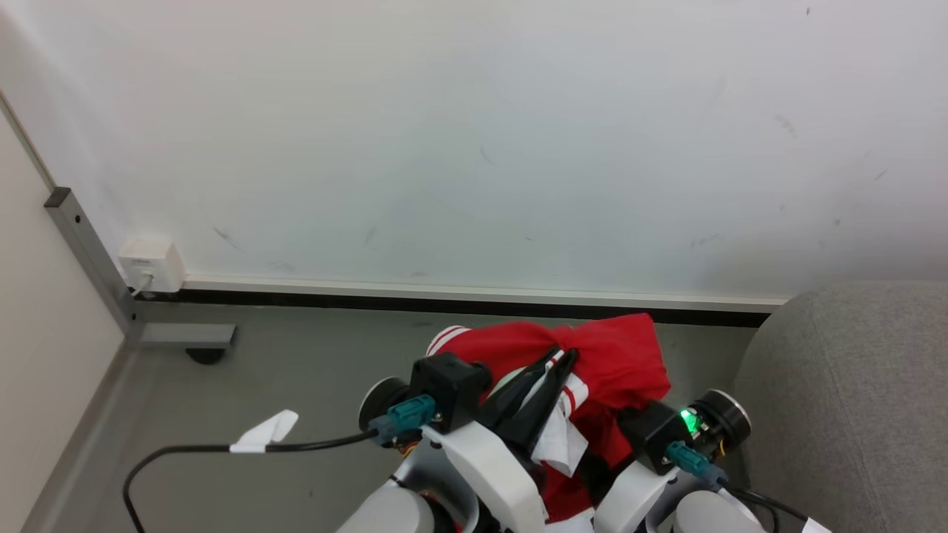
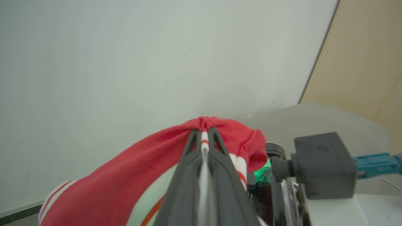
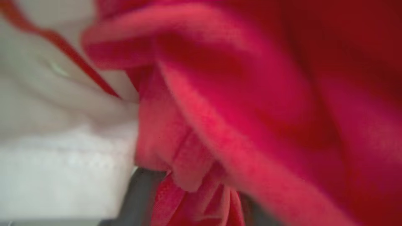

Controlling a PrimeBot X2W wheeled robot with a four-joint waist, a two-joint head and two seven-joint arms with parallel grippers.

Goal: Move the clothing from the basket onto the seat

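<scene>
Currently | left pincer clamped on the clothing, bunched at its tips, held aloft | right pincer buried in red folds, grip: I cannot tell | seat beside right pincer, visible part bare | I judge pickup done, placing outstanding.

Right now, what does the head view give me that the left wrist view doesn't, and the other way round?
Head view, not left wrist view: wall socket box, black cable with a white tag, metal frame leg.

Left wrist view, not head view: beige panel behind the seat, plus a close look at the white striped fold pinched at the tips.

Both: left gripper shut on the red clothing, the white wall, the grey seat, and the green light on the right arm.
</scene>
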